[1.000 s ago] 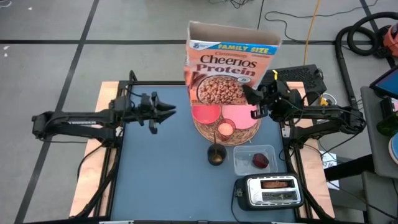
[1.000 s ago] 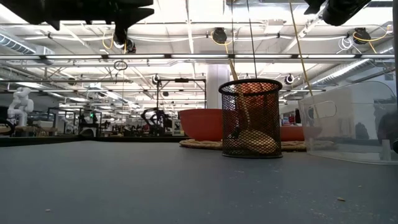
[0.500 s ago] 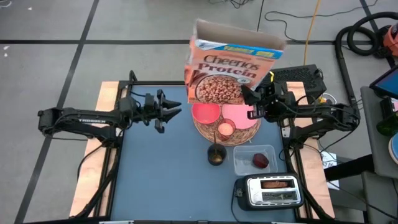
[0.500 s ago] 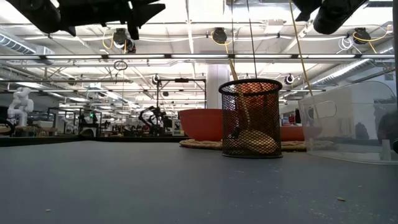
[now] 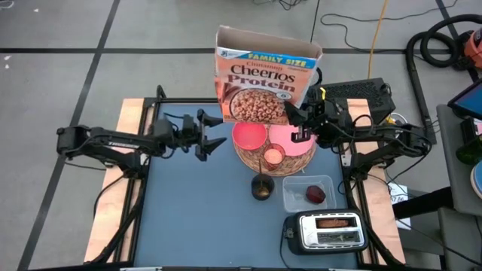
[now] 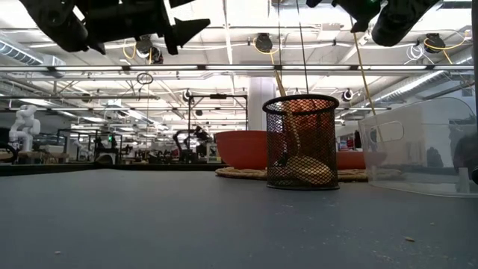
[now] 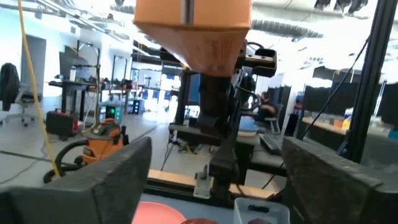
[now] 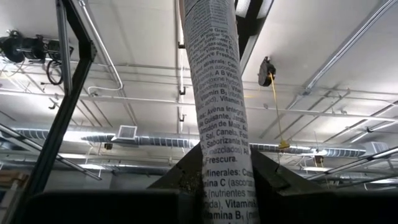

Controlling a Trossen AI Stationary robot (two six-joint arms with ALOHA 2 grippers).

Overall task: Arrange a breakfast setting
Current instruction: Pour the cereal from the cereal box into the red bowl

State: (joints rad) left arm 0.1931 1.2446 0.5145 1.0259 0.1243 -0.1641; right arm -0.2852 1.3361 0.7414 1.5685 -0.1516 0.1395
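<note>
the right pincer (image 5: 295, 125) is clamped on the lower edge of the box (image 5: 265, 85), holding it up in the air just behind the mat (image 5: 275, 154), open top away from the table. the left pincer (image 5: 214, 132) stands wide apart and empty, just left of the mat and facing the box. the box looks light, thin cardboard with an open top: it should flex under a hard squeeze and spill if tipped, so a hold low across its narrow sides seems best. on the mat sit the bowl (image 5: 250, 137), plate (image 5: 290, 140) and cup (image 5: 273, 156). in front of the mat, a mesh cup (image 5: 261, 187), then a tub (image 5: 308, 193) with the fruit (image 5: 315, 195).
</note>
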